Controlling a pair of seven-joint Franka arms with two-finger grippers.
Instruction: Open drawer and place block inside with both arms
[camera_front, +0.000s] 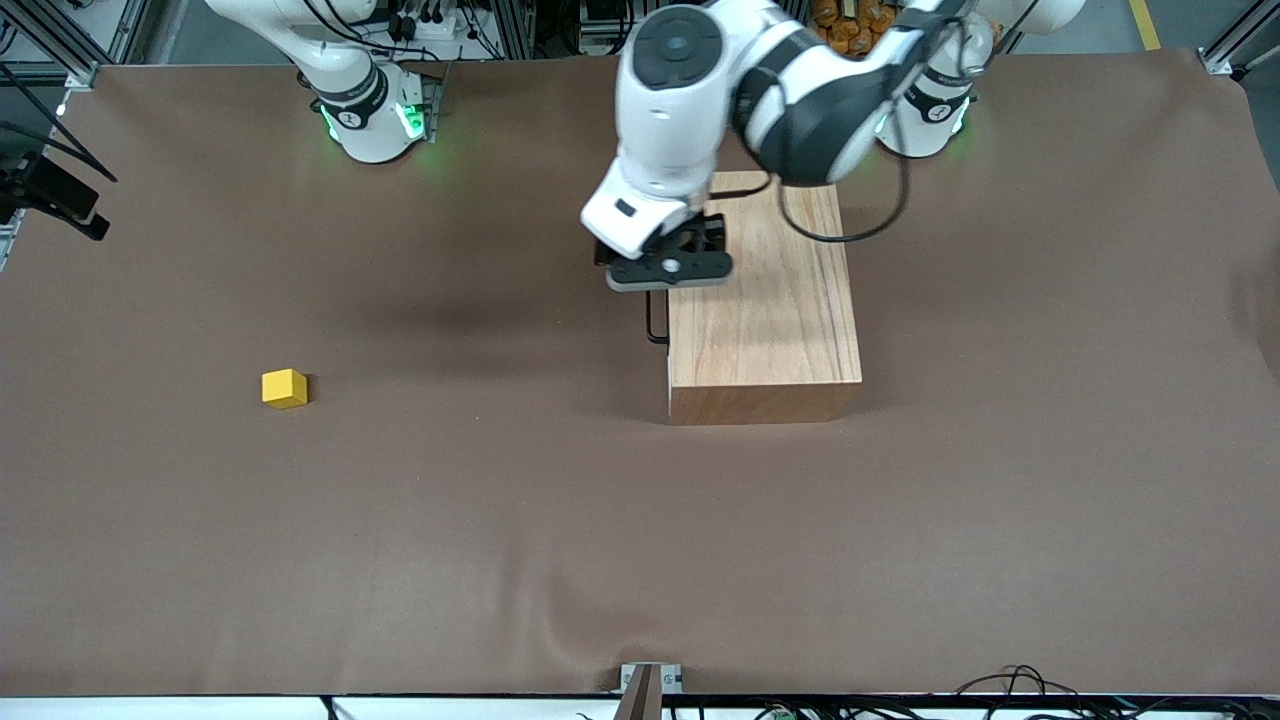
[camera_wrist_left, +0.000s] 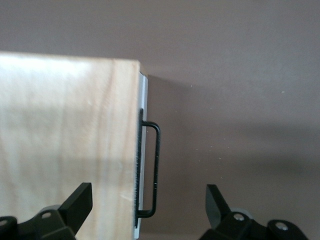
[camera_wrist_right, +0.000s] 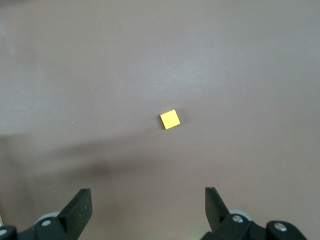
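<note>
The wooden box (camera_front: 765, 300) stands on the table with its drawer shut. The drawer's white front panel (camera_wrist_left: 143, 150) and black bar handle (camera_front: 655, 325) face the right arm's end of the table. My left gripper (camera_front: 668, 268) hangs open over the handle edge of the box. In the left wrist view (camera_wrist_left: 147, 200) one finger is over the box top and the other over the table, with the handle (camera_wrist_left: 157, 165) between them, untouched. The yellow block (camera_front: 285, 388) lies on the table toward the right arm's end. My right gripper (camera_wrist_right: 147, 200) is open and empty high above the block (camera_wrist_right: 170, 119).
A brown cover (camera_front: 640, 520) spreads over the whole table. A metal clamp (camera_front: 648, 685) sits at the table edge nearest the front camera. My black right gripper (camera_front: 60, 200) juts in at the right arm's end. Cables run along the near edge.
</note>
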